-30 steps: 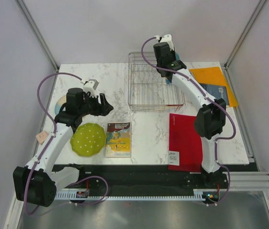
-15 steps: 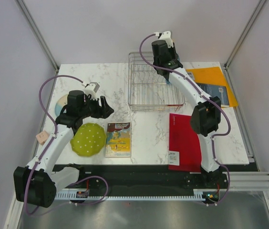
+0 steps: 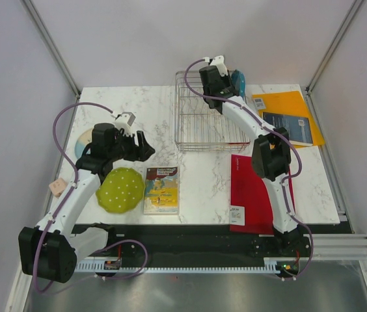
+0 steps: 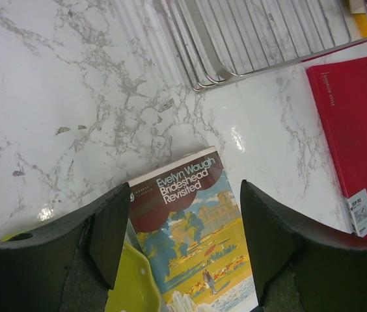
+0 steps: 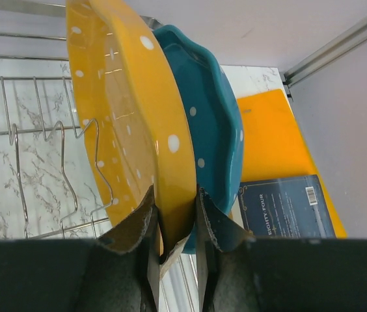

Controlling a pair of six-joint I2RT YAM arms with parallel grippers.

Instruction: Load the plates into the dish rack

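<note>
Lowered a little since a second ago over the far right corner of the dish rack, the right gripper pinches the rim of the orange-yellow plate, held on edge above the rack's prongs, so slotting looks close. The teal plate sits just behind it; whether it is seated cannot be told. Left of the rack, the left gripper hangs wide open and empty over white marble table, where the lime green plate and cream-and-pale-blue plate wait between grey walls.
</note>
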